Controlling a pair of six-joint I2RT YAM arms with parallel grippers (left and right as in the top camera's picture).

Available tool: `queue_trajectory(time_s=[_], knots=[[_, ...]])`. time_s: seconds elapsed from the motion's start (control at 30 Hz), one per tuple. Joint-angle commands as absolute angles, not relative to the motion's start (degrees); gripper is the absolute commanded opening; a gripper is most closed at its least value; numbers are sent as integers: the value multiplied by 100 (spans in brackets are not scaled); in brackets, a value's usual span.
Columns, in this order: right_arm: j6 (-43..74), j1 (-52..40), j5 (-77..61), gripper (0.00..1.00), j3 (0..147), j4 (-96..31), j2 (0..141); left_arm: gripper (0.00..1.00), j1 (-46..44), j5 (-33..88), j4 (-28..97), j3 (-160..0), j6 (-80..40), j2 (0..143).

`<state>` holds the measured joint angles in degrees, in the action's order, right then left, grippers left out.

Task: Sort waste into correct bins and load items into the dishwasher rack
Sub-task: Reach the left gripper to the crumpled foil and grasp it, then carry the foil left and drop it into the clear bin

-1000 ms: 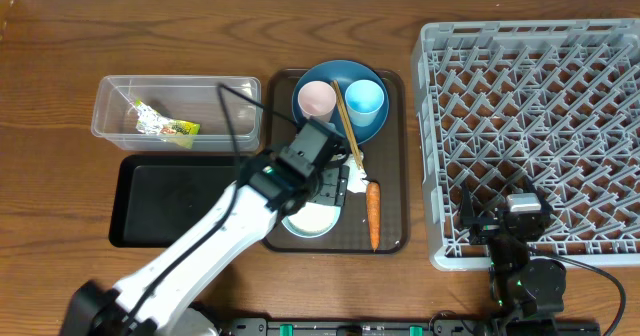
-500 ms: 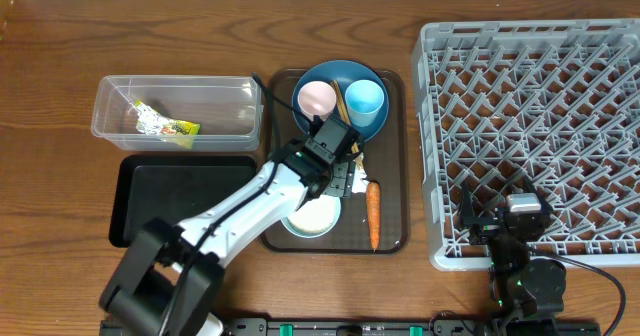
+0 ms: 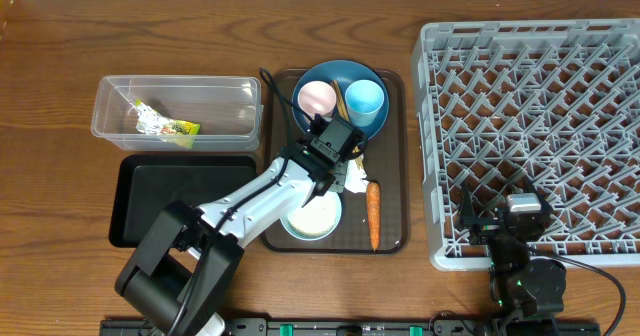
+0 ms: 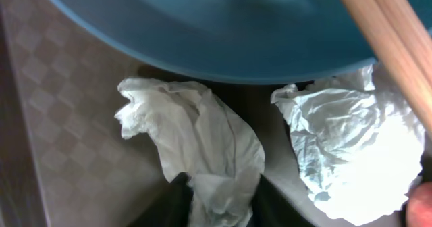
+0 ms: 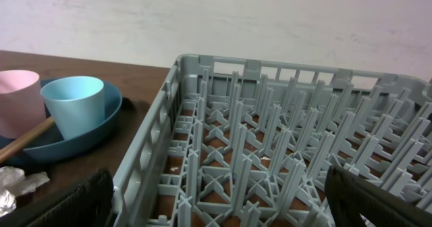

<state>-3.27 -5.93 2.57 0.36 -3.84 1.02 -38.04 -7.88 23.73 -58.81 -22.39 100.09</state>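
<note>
My left gripper [image 3: 340, 172] is down on the brown serving tray, just in front of the blue plate [image 3: 340, 73]. In the left wrist view its gripper [image 4: 219, 203] is shut on a crumpled white paper wad [image 4: 196, 139]. A second wad [image 4: 344, 146] lies to the right, under the chopsticks [image 4: 391, 44]. The plate carries a pink cup [image 3: 318, 98] and a blue cup [image 3: 366, 98]. A carrot [image 3: 373, 214] and a pale blue bowl [image 3: 312, 219] lie on the tray. My right gripper [image 3: 505, 221] hangs open over the near edge of the dishwasher rack [image 3: 540, 126], empty.
At the left, a clear tub [image 3: 120, 101] holds a foil wrapper [image 3: 165, 126]. A black tray [image 3: 180, 198] lies in front of it. The brown serving tray [image 3: 392, 166] sits between the bins and the rack. The left arm stretches over the black tray's right end.
The left gripper has slid a little toward the plate and closed its fingers on the paper wad. The right arm has not moved.
</note>
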Motion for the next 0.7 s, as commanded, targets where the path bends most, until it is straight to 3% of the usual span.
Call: queue_trajectory(time_s=[0.0,0.03,0.07,0.33,0.67], knots=[[-390,-753,301,99,30,-408,93,19,-3806,-974,2364,-5955,-2209,10018],[-390,-753,301,99,30,-408,93,7,-3806,-974,2357,-5955,-2209,10018],[-392,-753,301,99,30,-408,93,6,-3806,-972,2351,-5955,-2209,10016],[-392,-753,298,99,30,-408,93,6,-3806,-974,2388,-5955,-2209,9636],[-390,-753,298,99,30,-408,93,6,-3734,-1166,2899,-5957,-2209,7924]])
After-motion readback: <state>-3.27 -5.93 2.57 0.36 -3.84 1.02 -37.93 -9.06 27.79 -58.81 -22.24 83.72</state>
